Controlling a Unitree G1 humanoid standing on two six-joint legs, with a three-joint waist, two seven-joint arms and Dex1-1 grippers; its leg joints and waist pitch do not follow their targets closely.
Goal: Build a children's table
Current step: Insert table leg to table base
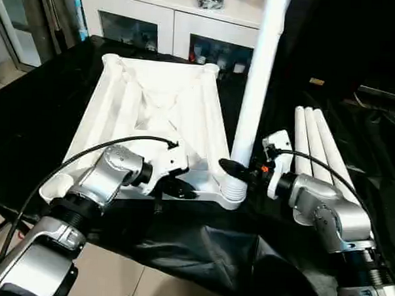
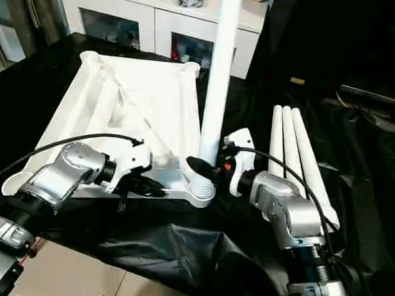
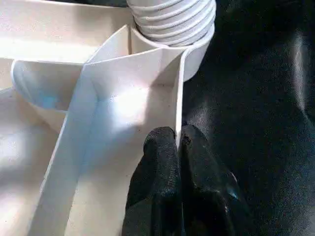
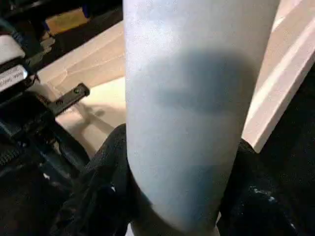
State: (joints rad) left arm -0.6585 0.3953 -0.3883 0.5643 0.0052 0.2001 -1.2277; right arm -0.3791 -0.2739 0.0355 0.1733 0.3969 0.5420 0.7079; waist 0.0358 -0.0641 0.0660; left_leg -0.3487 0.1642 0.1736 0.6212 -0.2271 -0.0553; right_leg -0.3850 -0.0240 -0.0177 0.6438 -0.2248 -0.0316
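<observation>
The table top (image 1: pixel 156 120) lies upside down on a black sheet (image 1: pixel 199 253), ribbed underside up, with its near edge close to the sheet's front drop. The far corner sockets sit near the white cabinet (image 1: pixel 170 16) behind, with a strip of black sheet between.

One leg (image 1: pixel 256 91) stands upright in the near right corner socket (image 1: pixel 232 189), its threaded base just entering the rim. The right gripper (image 1: pixel 239 171) grasps this leg low down, one finger on each side of the shaft, just above the socket.

The left gripper (image 3: pixel 179 147) is clenched on the top's thin near rim wall, one finger inside and one outside, a little way along from that socket. The two grippers are near each other at this corner, so room between them is tight.

Three spare legs (image 1: pixel 318 153) lie side by side, touching, on the sheet to the right of the top, just beyond the right forearm. The sheet between the top's right edge and these legs is narrow, while the left side of the top has wide open black surface.
</observation>
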